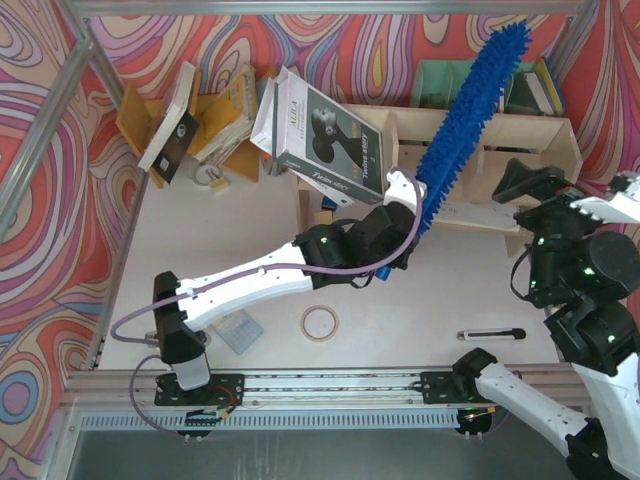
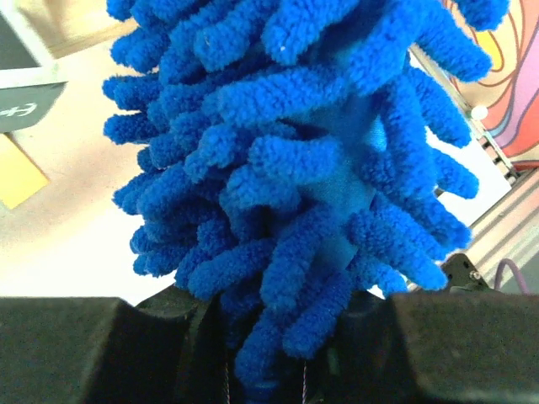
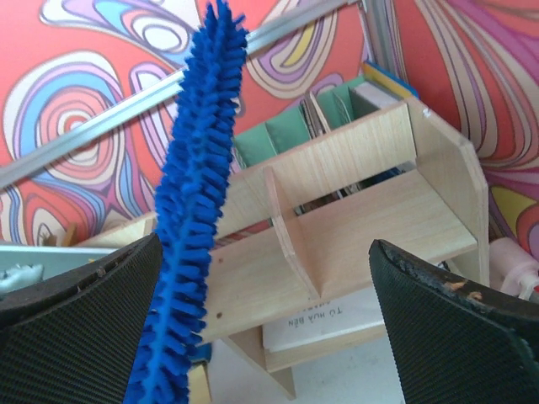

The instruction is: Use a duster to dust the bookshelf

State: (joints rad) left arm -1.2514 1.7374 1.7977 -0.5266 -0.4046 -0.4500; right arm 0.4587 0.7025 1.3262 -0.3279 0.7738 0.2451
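Observation:
My left gripper is shut on the base of the bright-blue fluffy duster. The duster slants up and to the right, across the pale plywood bookshelf at its left compartment. In the left wrist view the duster fills the frame and its lower end sits between the black fingers of the left gripper. My right gripper is open and empty in front of the shelf's right part. Its wrist view shows that gripper, the shelf with a divider and the duster at the left.
A large grey book leans at the shelf's left end. An orange-yellow book rack stands at the back left, a teal organiser behind the shelf. A tape ring, a pen and a small clear box lie on the table. A book lies under the shelf.

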